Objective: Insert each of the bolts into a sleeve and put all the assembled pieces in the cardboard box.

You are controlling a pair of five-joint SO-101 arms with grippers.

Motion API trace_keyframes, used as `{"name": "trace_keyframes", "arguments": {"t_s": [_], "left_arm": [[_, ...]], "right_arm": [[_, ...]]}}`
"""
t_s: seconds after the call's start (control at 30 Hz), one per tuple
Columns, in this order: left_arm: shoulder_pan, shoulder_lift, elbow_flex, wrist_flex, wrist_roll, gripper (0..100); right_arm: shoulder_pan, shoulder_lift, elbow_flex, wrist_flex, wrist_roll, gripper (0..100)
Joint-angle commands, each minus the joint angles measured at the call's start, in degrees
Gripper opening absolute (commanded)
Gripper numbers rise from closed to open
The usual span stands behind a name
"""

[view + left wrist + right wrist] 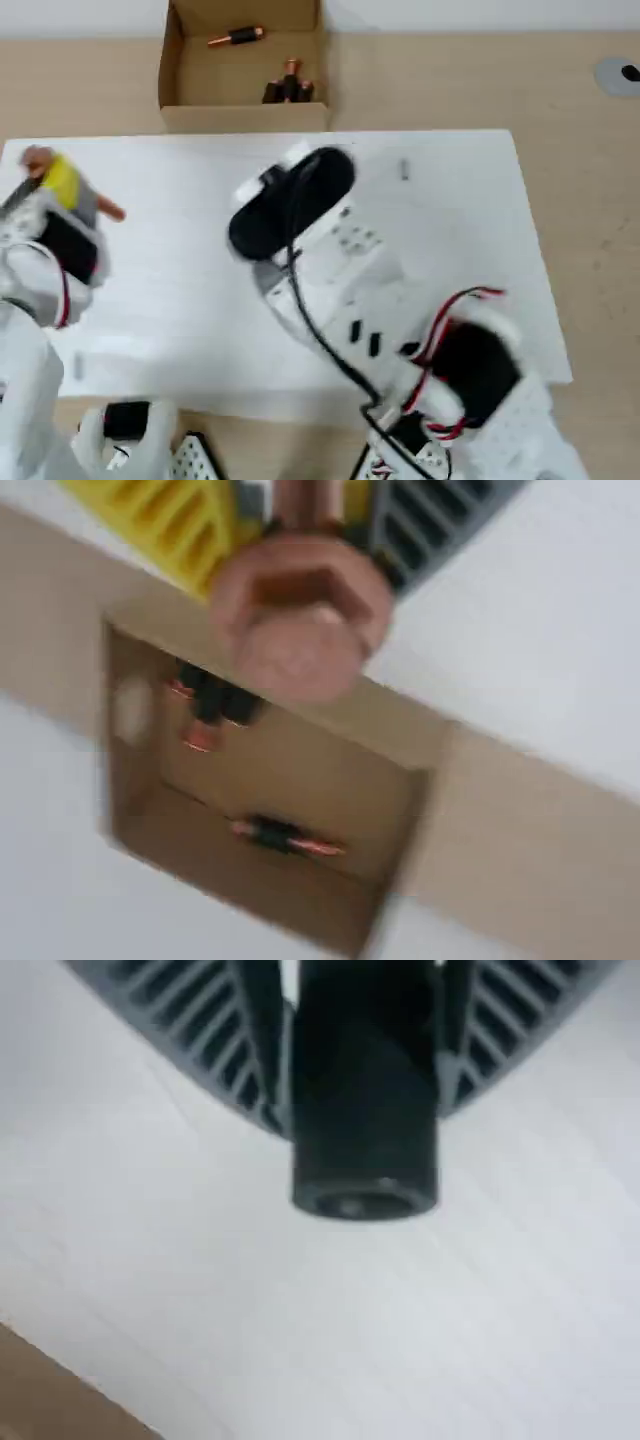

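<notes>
At the table's left edge my left gripper [72,195] has its yellow and grey fingers shut on a copper bolt [38,158]. In the left wrist view the bolt's hex head [300,610] sticks out past the gripper [300,520], and the cardboard box [400,810] lies beyond it. Mid-table, my right gripper [365,1090] is shut on a black sleeve [365,1150], whose open end hangs over the white mat [300,1310]. The box [180,70] at the back holds assembled pieces [237,37] [290,85].
A white mat [450,200] covers most of the table, with bare wood around it. The right arm's black wrist housing [290,200] hangs over the middle of the mat. A small grey item [404,169] lies on the mat at the back right.
</notes>
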Motion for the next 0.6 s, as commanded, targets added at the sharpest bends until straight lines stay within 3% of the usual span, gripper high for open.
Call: {"name": "trace_keyframes", "arguments": {"t_s": [0.0, 0.27, 0.4, 0.57], "left_arm": [[7.21, -0.66, -8.70, -1.05, -4.04, 1], [15.82, -1.45, -15.91, 6.51, -10.73, 1], [20.22, -6.64, -14.07, 7.03, -12.22, 1], [20.57, -12.97, -8.70, 6.77, -11.96, 1]], "right_arm": [[-3.65, -4.88, 10.33, -12.13, 0.35, 1.0], [-4.62, -10.15, 27.12, -32.26, 0.26, 1.0], [-4.62, -11.47, 30.55, -38.51, 0.26, 1.0], [-5.05, -11.56, 32.48, -43.96, 0.26, 1.0]]}}
